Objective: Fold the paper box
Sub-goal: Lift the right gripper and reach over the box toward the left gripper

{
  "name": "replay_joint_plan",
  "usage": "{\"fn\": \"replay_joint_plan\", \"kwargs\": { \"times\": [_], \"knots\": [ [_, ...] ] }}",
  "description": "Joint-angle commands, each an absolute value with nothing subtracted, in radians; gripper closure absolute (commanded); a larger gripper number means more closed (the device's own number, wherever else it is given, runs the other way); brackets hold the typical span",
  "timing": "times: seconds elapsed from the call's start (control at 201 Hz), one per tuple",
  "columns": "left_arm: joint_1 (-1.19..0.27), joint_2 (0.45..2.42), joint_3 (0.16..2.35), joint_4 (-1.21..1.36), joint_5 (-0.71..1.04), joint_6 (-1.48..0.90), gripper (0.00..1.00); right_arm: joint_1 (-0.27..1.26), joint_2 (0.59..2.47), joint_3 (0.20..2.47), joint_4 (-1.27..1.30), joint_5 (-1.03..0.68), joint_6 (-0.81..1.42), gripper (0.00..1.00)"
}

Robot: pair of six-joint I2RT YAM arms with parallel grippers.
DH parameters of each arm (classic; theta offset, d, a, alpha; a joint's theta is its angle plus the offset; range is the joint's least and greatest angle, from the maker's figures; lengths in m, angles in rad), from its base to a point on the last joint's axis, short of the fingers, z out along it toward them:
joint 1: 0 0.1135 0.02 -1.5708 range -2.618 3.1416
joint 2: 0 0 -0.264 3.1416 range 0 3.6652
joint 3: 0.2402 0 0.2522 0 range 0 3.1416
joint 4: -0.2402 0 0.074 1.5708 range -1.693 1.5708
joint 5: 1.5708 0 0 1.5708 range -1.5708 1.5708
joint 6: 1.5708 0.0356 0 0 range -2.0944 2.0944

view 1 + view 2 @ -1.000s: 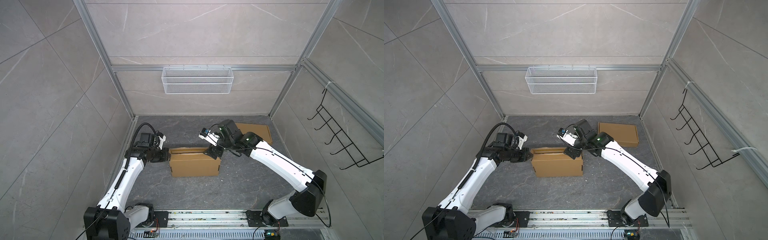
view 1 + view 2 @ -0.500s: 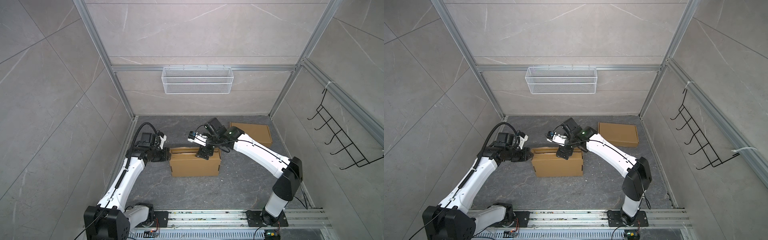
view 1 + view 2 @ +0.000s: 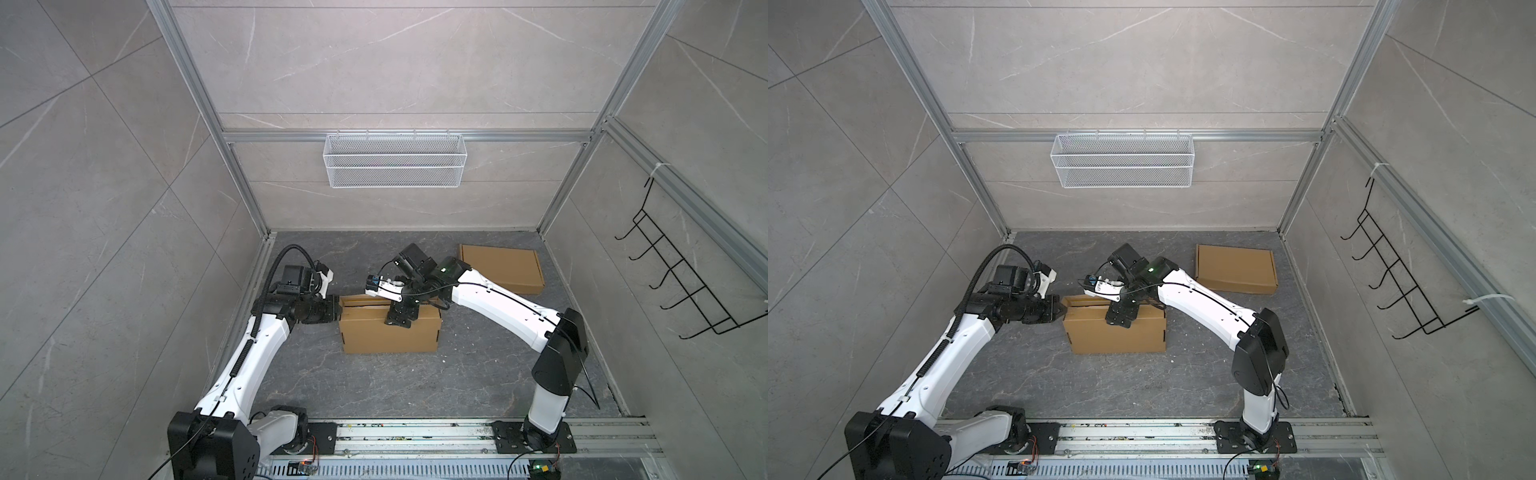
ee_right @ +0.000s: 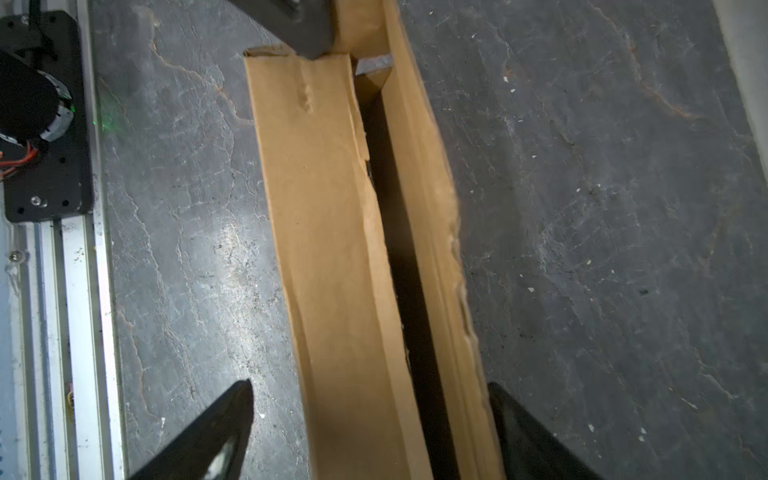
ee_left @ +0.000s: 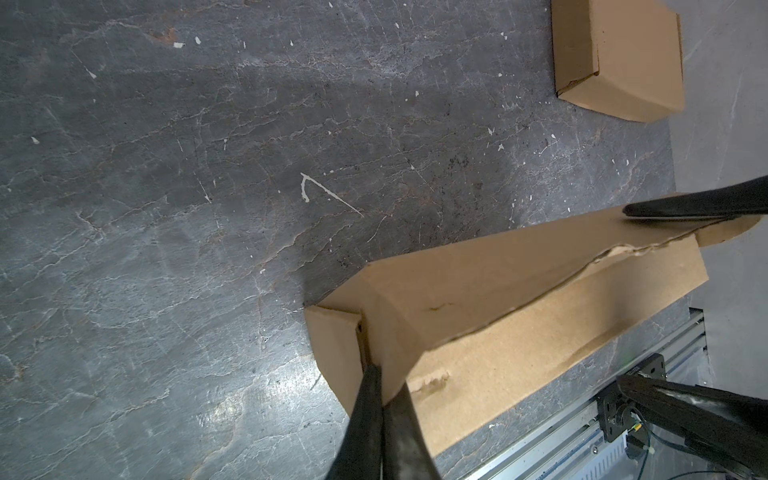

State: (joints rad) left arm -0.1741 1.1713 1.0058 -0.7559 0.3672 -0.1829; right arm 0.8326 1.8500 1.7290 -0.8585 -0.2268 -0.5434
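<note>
Left gripper [image 3: 336, 309] pinching paper box [image 3: 388, 337] corner, right gripper [image 3: 398, 320] splayed astride; flat box [image 3: 500, 268] beyond

The dark stone surface [image 3: 374, 382] before me carries the paper box [image 3: 388, 336]; a flat box [image 3: 500, 268] lies well behind it.

The box [image 3: 388, 336] is plain brown cardboard, matt, frayed rough along one torn edge. The floor [image 3: 374, 386] looks like dark veined stone, scuffed, with a dull sheen. The basket [image 3: 395, 166] is white wire mesh; the rail [image 3: 415, 436] bare brushed metal.
</note>
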Motion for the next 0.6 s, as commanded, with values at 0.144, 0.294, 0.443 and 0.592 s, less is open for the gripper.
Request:
{"fn": "replay_joint_plan", "kwargs": {
  "times": [0.144, 0.294, 0.443, 0.592],
  "knots": [
    [-0.19, 1.19, 1.007, -0.85, 0.363, -0.173, 1.0, 0.843, 1.905, 1.785, -0.895, -0.179, -0.574, 0.14],
    [-0.195, 1.189, 1.01, -0.85, 0.363, -0.171, 1.0, 0.843, 1.945, 1.831, -0.943, -0.197, -0.584, 0.17],
    [-0.2, 1.193, 1.011, -0.849, 0.364, -0.171, 1.0, 0.848, 1.96, 1.834, -0.957, -0.202, -0.585, 0.19],
    [-0.202, 1.192, 1.019, -0.85, 0.364, -0.17, 1.0, 0.851, 1.967, 1.833, -0.959, -0.192, -0.584, 0.22]
  ]
}}
